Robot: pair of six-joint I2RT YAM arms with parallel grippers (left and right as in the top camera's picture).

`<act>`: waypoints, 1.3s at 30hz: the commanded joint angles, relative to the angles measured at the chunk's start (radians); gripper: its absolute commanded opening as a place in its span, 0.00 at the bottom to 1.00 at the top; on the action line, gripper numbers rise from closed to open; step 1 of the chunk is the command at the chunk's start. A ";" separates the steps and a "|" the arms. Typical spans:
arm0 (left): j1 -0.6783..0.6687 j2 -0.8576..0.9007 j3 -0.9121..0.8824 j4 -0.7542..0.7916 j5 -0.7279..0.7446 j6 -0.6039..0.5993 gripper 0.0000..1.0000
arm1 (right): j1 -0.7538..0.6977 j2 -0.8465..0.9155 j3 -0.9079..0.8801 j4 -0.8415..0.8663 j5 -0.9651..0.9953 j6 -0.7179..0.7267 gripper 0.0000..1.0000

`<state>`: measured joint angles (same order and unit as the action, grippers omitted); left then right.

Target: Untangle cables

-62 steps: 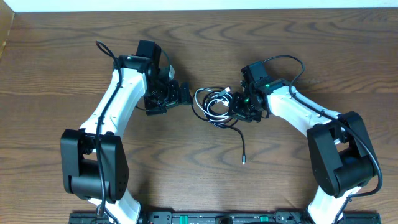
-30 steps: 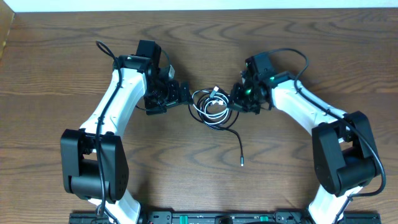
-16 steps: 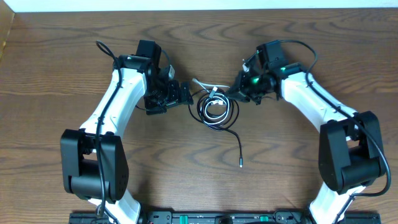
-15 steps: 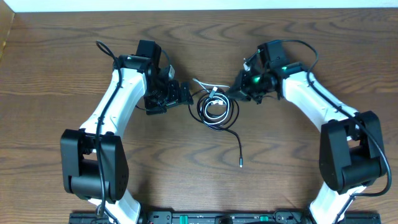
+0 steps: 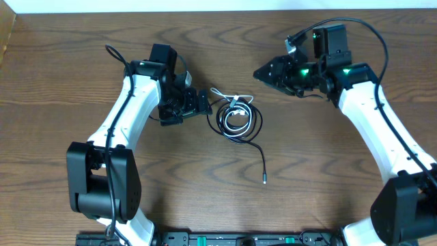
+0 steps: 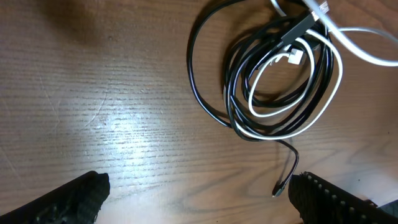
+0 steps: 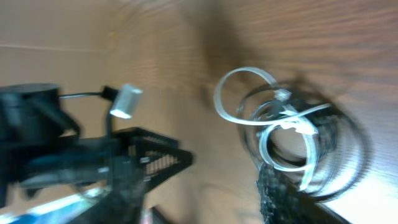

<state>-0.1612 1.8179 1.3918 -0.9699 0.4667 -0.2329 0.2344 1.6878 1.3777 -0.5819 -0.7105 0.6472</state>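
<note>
Wood-grain bench (image 5: 61, 61) carries one loose coil of cables (image 5: 235, 117), lying near its middle between the two arms. Within the coil there is one white cable (image 5: 220, 93), which loops among the black turns and sends one strand out toward the upper left. How many black cords make up those turns cannot be counted where they overlap. One black tail leaves the lower edge of the coil and runs down the bench to a small plug end (image 5: 265, 180), well apart from both arms.

Two end effectors are in view. The left end effector (image 5: 203, 102) sits just beside the coil's left edge. In its wrist view its two fingers (image 6: 81, 196) stand wide apart at the lower corners with bench and the black tail's plug end showing between them, so it is released and grasping nothing; the coil lies ahead of the tips.

The right end effector (image 5: 261, 72) is up and to the right of the coil, apart from it. Its wrist view is blurred, but it is released, not clenched.
</note>
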 commanded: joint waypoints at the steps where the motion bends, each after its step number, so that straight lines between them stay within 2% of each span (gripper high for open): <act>1: -0.002 0.006 0.011 0.003 -0.008 -0.002 0.98 | 0.042 0.018 -0.001 -0.057 0.224 -0.020 0.70; 3: -0.002 0.006 0.011 0.006 -0.008 -0.002 0.98 | 0.079 0.037 -0.001 -0.090 0.329 -0.015 0.77; 7: -0.002 0.006 0.011 0.018 -0.008 -0.005 0.97 | 0.150 0.097 -0.001 -0.085 0.418 -0.015 0.87; 9: -0.002 0.006 0.011 0.018 -0.008 -0.017 0.98 | 0.183 0.134 -0.001 -0.068 0.460 -0.032 0.97; 14: -0.002 0.006 0.011 0.003 -0.008 -0.016 0.98 | 0.219 0.192 -0.001 0.003 0.459 -0.378 0.99; 17: -0.002 0.006 0.007 0.003 -0.009 -0.016 0.97 | 0.228 0.194 -0.001 0.015 0.457 -0.534 0.99; 19: -0.002 0.006 0.005 0.008 -0.009 -0.016 0.97 | 0.232 0.194 -0.001 0.021 0.458 -0.637 0.96; 22: -0.002 0.006 0.005 0.011 -0.008 -0.017 0.98 | 0.232 0.201 -0.001 0.020 0.462 -0.776 0.85; 25: -0.002 0.006 0.005 0.010 -0.008 -0.016 0.98 | 0.232 0.212 -0.001 0.026 0.469 -0.838 0.82; 28: -0.002 0.006 0.005 0.010 -0.008 -0.017 0.97 | 0.232 0.225 -0.001 0.038 0.468 -0.846 0.82; 31: -0.002 0.006 0.005 0.010 -0.008 -0.017 0.98 | 0.233 0.239 -0.001 0.066 0.442 -0.843 0.73; 34: -0.002 0.006 0.005 0.011 -0.008 -0.017 0.98 | 0.237 0.251 -0.001 0.087 0.412 -0.843 0.69; 39: -0.002 0.006 0.005 0.010 -0.008 -0.016 0.98 | 0.239 0.272 -0.001 0.105 0.432 -0.843 0.57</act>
<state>-0.1612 1.8179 1.3918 -0.9604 0.4648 -0.2401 0.4606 1.9362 1.3777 -0.4831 -0.2733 -0.1799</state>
